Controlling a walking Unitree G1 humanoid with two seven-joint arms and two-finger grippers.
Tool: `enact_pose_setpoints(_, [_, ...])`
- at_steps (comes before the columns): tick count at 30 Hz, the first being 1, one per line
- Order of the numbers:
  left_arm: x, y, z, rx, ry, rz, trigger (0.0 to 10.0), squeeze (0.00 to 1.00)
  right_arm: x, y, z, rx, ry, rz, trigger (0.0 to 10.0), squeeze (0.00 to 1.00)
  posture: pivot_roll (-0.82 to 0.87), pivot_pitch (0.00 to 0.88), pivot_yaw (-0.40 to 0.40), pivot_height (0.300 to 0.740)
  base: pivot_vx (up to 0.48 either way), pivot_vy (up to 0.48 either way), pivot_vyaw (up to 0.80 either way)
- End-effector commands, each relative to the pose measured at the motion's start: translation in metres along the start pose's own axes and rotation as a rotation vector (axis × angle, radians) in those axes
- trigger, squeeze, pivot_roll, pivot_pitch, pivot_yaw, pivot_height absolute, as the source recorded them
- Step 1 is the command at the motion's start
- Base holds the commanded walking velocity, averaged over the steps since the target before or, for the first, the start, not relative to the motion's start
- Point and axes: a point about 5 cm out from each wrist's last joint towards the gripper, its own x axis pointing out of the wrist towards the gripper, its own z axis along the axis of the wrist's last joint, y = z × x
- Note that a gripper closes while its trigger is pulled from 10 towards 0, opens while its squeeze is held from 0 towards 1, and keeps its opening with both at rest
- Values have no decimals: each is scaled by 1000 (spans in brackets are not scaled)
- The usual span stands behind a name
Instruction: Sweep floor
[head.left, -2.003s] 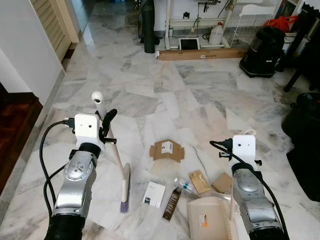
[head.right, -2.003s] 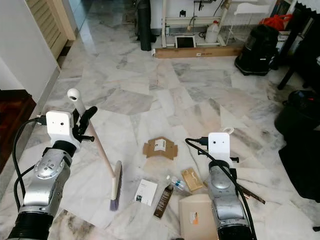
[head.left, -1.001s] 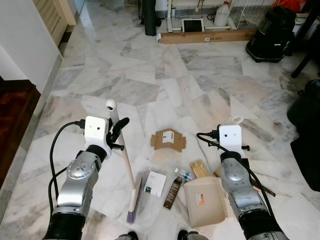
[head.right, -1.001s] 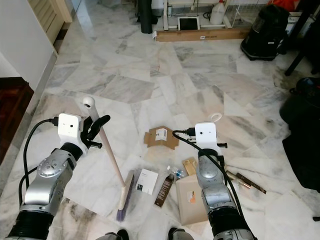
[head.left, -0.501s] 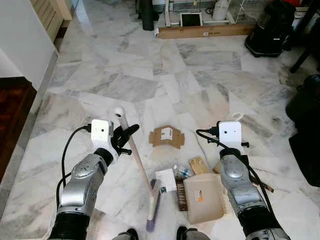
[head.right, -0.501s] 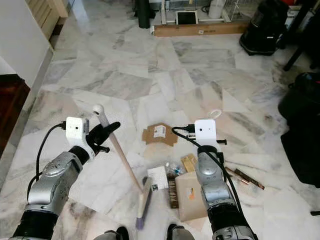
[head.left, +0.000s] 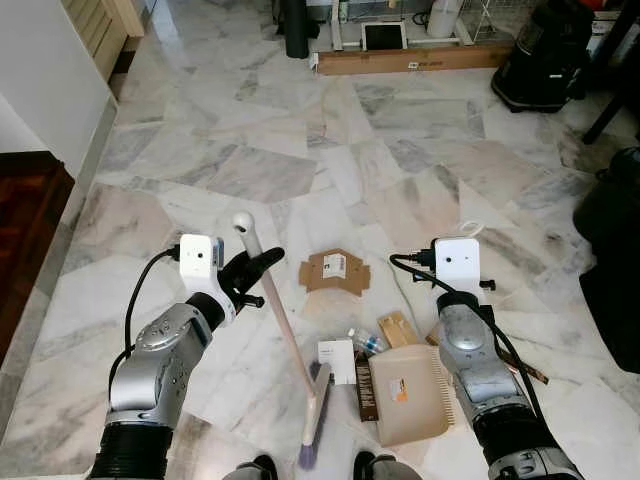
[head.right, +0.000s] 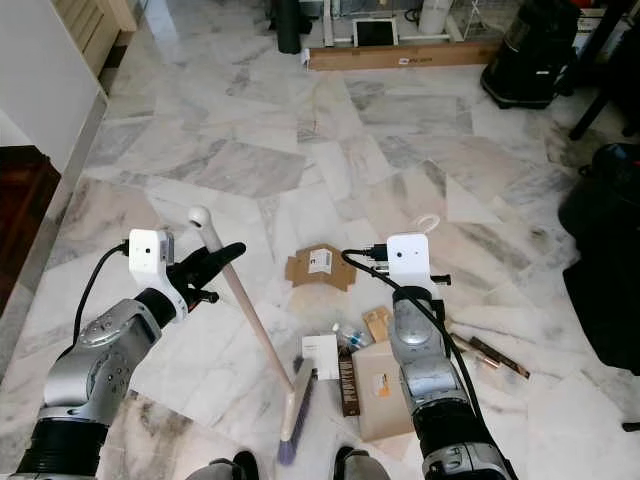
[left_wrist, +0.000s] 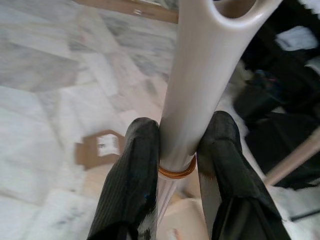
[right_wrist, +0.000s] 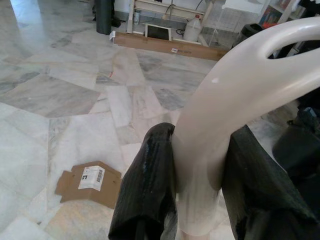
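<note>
With the left gripper clamped on the long cream broom at lower centre and the right gripper pinching the beige plastic dustpan handle, drag bristles low, pushing the white card rightward into the pan.

No legible text, brand or number in any view. White label with barcode-like dark marks on flat cardboard piece; characters too small to read. Orange sticker on cream dustpan; print not resolvable. Dark print block on white card; unreadable. Dark sachet beside card, lettering not resolvable. Small white label on long cardboard box at far wall; unreadable.
</note>
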Motion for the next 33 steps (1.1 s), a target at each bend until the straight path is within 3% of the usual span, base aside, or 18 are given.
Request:
enact_pose_setpoints(1, [0,-10,-1,-56,7,-87,10000,0,-2,3,-9,7,44,7,10000,0,-68,212,15,740,0,0,0])
enact_pose_setpoints(12, [-6,-13,-6,-46,78,-115,10000,0,2,7,-6,10,40,15,10000,0,-60,209,16,740,0,0,0])
enact_pose_setpoints(15, [-2,-21,-2,-151,32,-133,10000,0,2,6,-6,16,36,13,10000,0,-60,209,17,740,0,0,0])
enact_pose_setpoints(19, [2,-23,9,-226,-46,-117,10000,0,2,7,-7,16,41,14,10000,0,-55,208,17,740,0,0,0])
enact_pose_setpoints(25, [0,-18,18,-169,-90,-54,10000,0,3,10,-6,16,39,20,10000,0,-48,208,18,740,0,0,0])
enact_pose_setpoints(33, [-15,-5,30,-81,-120,29,10000,0,3,11,-7,15,40,26,10000,0,-41,212,16,740,0,0,0])
